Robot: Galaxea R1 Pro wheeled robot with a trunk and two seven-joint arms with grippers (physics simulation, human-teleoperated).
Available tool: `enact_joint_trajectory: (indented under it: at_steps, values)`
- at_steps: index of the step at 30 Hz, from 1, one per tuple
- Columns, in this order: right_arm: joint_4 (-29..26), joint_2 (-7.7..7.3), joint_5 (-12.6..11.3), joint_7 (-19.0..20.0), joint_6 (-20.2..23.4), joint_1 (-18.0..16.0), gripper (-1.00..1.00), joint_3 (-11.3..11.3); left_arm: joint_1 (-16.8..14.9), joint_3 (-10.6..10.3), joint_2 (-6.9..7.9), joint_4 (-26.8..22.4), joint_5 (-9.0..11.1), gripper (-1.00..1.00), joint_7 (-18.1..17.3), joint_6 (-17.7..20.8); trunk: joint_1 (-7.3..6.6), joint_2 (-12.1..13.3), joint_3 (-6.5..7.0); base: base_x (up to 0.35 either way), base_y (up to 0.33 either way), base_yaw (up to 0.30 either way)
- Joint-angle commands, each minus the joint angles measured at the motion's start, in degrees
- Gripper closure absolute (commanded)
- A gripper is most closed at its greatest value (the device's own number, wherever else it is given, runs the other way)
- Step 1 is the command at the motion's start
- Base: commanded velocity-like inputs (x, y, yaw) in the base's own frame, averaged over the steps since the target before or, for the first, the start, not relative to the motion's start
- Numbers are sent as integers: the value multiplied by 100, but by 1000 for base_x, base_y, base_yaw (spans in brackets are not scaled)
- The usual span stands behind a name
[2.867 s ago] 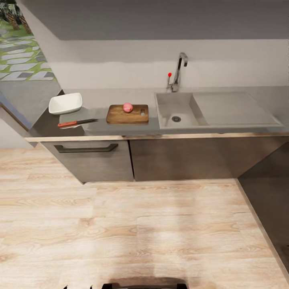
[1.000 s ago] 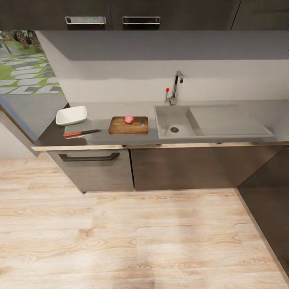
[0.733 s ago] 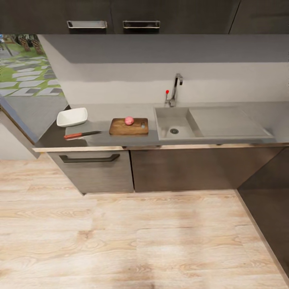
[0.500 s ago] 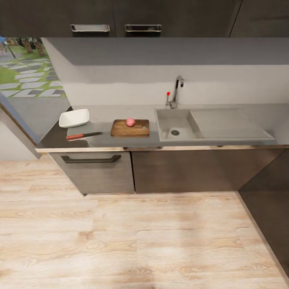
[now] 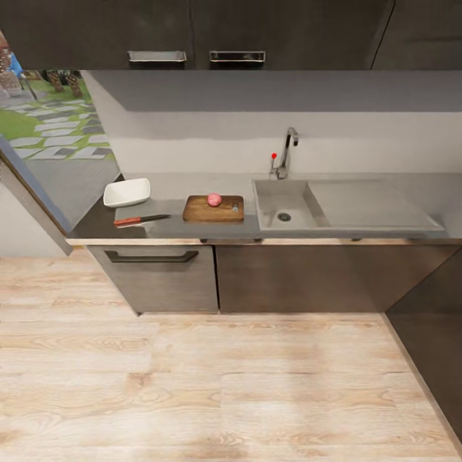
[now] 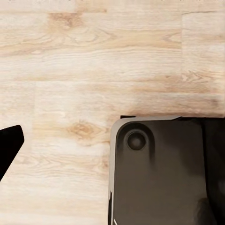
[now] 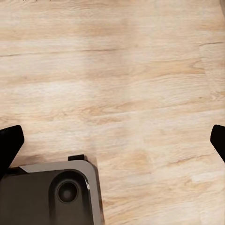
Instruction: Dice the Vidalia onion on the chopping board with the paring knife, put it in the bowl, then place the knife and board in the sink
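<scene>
The pinkish Vidalia onion [image 5: 214, 199] rests on the brown chopping board [image 5: 213, 209], which lies on the grey countertop [image 5: 173, 226] just left of the sink [image 5: 269, 192]. In the basin I see the dark drain [image 5: 283, 217], and the chrome tap [image 5: 286, 153] stands behind it. The paring knife [image 5: 141, 220] lies near the counter's front edge, left of the board. Behind the knife sits the white bowl [image 5: 127, 191]. My left gripper [image 6: 112, 145] and right gripper [image 7: 112, 140] hang open over the wooden floor, far from the counter, holding nothing.
Dark cabinets [image 5: 160, 276] run under the counter and more hang above [image 5: 192, 32]. A dark unit [image 5: 436, 346] juts out at the right. Light wooden floor [image 5: 218, 385] lies between me and the counter. My dark base [image 6: 159, 173] shows below the left gripper.
The whole picture has shifted: the counter now looks smaller and lower, and the upper cabinets have come into view, so the camera moved. The things on the counter stay put.
</scene>
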Motion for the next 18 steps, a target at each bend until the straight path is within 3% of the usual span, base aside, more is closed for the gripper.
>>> enact_joint_trajectory:
  at_steps: [1, 18]
  values:
    - [-7, -1, -1, -21, -5, 3, -100, 9, 1, -48, 8, -11, 25, -100, 51, -8, 4, -9, 2, 0, 0, 71]
    - [-11, 3, -1, -21, -5, 3, -100, 10, 3, -55, -1, -11, 25, -100, 57, -9, 4, -9, 155, 0, 21, 71]
